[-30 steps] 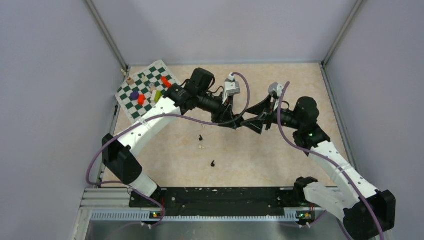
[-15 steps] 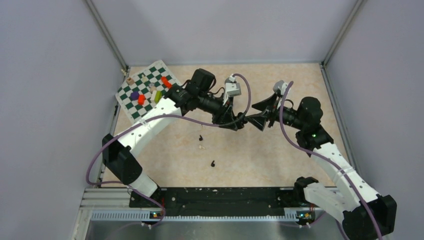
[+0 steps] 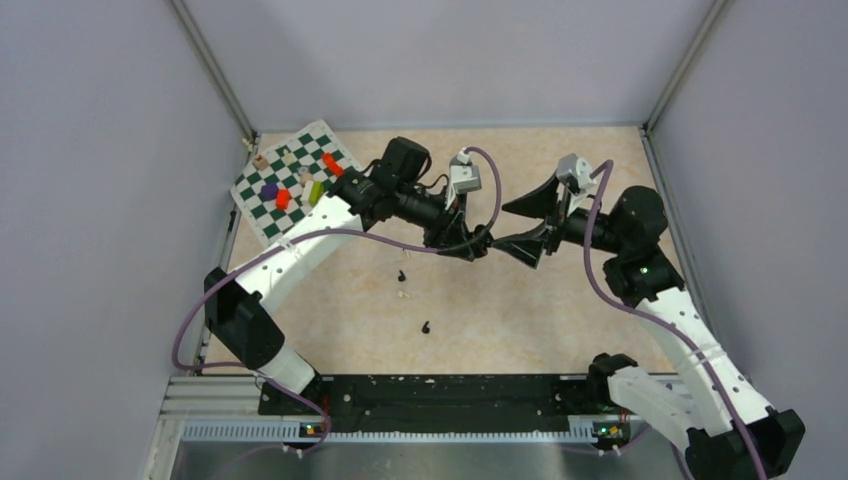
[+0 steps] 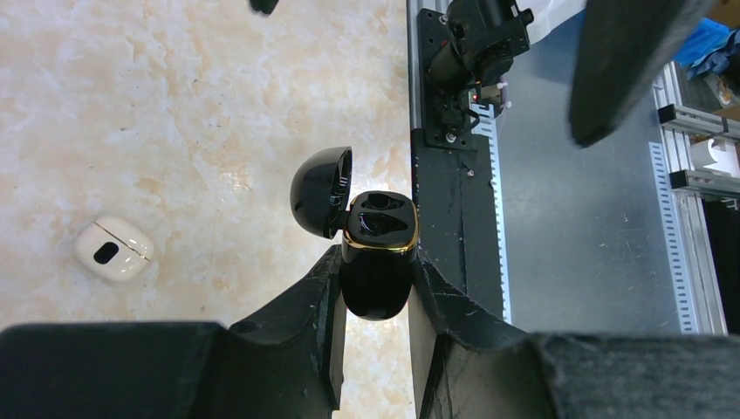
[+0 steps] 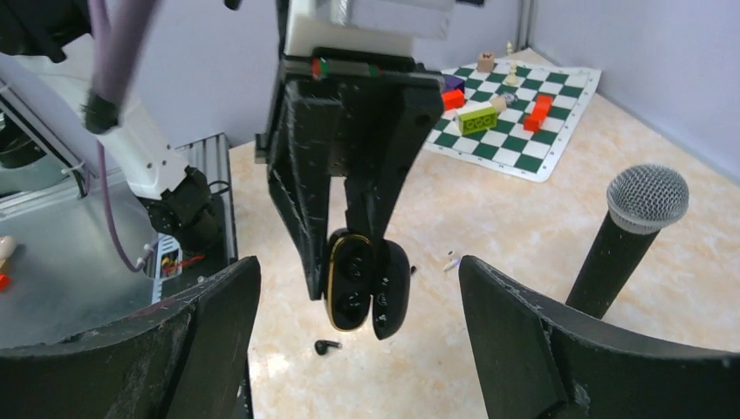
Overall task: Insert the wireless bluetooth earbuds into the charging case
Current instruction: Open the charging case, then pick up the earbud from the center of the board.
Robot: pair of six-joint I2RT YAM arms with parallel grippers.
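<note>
Black charging case (image 4: 377,249) in left gripper (image 4: 376,284), interior too dark

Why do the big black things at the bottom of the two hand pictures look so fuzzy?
Left wrist view: the fingers of the left gripper sit too near the lens, so they blur, while the black charging case is sharp, its gold rim glinting. Right wrist view: the right gripper looks fuzzy likewise. Top view: even light.

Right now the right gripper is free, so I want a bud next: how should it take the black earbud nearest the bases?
Probably straight down from above: the black earbud lies flat on the table, alone, so the right gripper can pinch across its thicker rounded end, not its stem.
</note>
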